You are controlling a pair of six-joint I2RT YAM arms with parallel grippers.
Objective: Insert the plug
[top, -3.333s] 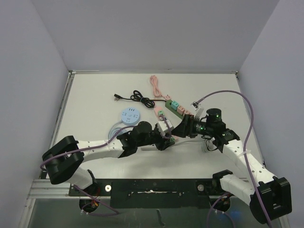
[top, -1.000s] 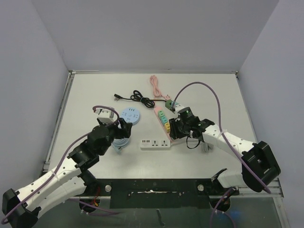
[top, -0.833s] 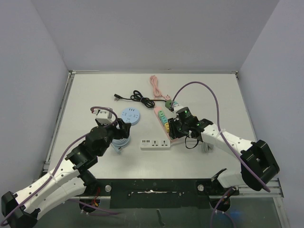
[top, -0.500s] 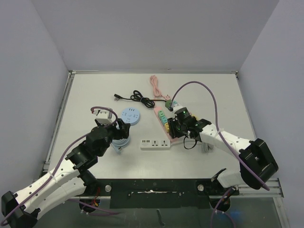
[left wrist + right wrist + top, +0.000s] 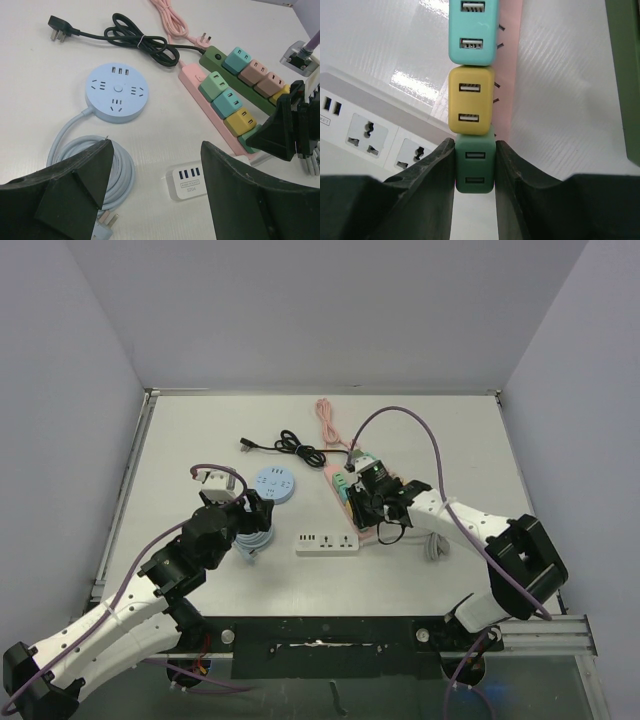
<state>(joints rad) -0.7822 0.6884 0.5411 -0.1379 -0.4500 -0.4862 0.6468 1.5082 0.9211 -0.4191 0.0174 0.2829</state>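
My right gripper (image 5: 475, 150) is shut on a dark green cube plug (image 5: 475, 167), one finger on each side. The plug sits at the end of the pink power strip (image 5: 509, 75), touching a yellow plug (image 5: 471, 102), with a teal one (image 5: 472, 30) beyond. How deep it sits in the strip I cannot tell. In the top view this gripper (image 5: 362, 502) covers the strip's near end. My left gripper (image 5: 155, 165) hangs open and empty over the coiled blue cable (image 5: 85, 150), left of the pink strip (image 5: 192, 82).
A white power strip (image 5: 326, 540) lies just in front of the pink one. A round blue socket (image 5: 273, 484) is to the left. A dark green strip (image 5: 215, 52) with more cube plugs, a black cable (image 5: 290, 447) and a pink cable (image 5: 328, 420) lie behind.
The right gripper, open earlier, has come down and shut on the green plug at the end of the pink strip. The left arm has pulled away to the left and is now still.
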